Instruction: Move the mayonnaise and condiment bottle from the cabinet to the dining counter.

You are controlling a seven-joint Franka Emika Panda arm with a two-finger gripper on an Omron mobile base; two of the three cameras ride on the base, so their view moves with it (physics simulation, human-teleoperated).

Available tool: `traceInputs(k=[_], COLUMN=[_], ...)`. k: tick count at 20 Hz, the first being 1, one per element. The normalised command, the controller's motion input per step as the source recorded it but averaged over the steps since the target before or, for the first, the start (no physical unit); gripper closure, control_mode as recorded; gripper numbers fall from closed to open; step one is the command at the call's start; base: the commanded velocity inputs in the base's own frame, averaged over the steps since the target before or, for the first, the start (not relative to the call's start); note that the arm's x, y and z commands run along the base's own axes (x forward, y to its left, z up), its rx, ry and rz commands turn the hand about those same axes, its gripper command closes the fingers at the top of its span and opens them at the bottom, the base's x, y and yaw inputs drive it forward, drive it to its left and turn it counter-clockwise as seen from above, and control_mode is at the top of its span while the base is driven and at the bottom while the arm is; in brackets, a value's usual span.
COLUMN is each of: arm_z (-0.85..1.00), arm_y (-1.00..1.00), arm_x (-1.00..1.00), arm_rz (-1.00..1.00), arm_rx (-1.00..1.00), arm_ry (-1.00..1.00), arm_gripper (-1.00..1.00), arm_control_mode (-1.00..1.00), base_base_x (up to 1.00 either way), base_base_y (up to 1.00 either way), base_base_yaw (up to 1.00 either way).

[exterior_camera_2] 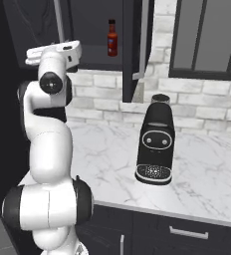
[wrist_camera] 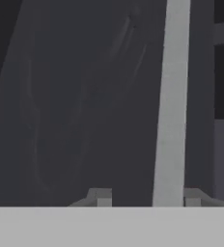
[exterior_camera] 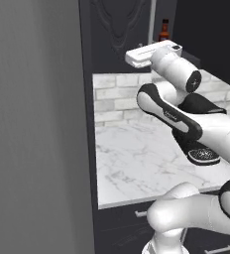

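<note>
The cabinet's shut left door (wrist_camera: 75, 106) is close in front of the hand, and its metal bar handle (wrist_camera: 171, 96) runs upright. My gripper (wrist_camera: 146, 197) is open around the handle, which stands nearer the right fingertip (wrist_camera: 192, 197). From the base, the white hand (exterior_camera: 154, 53) (exterior_camera_2: 53, 52) is raised against that black door (exterior_camera: 119, 25) (exterior_camera_2: 33, 25). The red condiment bottle (exterior_camera: 163, 31) (exterior_camera_2: 112, 44) stands on the cabinet shelf to the right of the hand, behind the open right door (exterior_camera_2: 136, 50). The mayonnaise and the dining counter are out of view.
A black coffee machine (exterior_camera_2: 156, 144) (exterior_camera: 199, 149) sits on the marble worktop (exterior_camera_2: 212, 174) (exterior_camera: 132, 158) under the cabinet, before a brick backsplash (exterior_camera_2: 107, 99). A grey wall panel (exterior_camera: 37, 124) rises at the left. A dark window (exterior_camera_2: 207, 35) is at the right.
</note>
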Motion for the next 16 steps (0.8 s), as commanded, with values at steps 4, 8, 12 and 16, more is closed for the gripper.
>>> traceInputs(k=[4,8,12,16], arm_z=[0.33,0.34,0.30,0.29], arm_y=[0.96,0.92,0.91,0.95], arm_x=[-0.79,-0.93,-0.99,-0.99], arm_rz=[0.08,0.06,0.04,0.02], arm_rx=[-0.17,-0.15,-0.14,-0.14], arm_ry=[0.08,0.04,0.01,0.00], arm_gripper=[1.00,1.00,1.00,1.00], arm_control_mode=[-1.00,-1.00,-1.00,-1.00], base_base_x=[0.00,0.00,0.00,0.00], base_base_y=[0.00,0.00,0.00,0.00], base_base_yaw=[0.00,0.00,0.00,0.00])
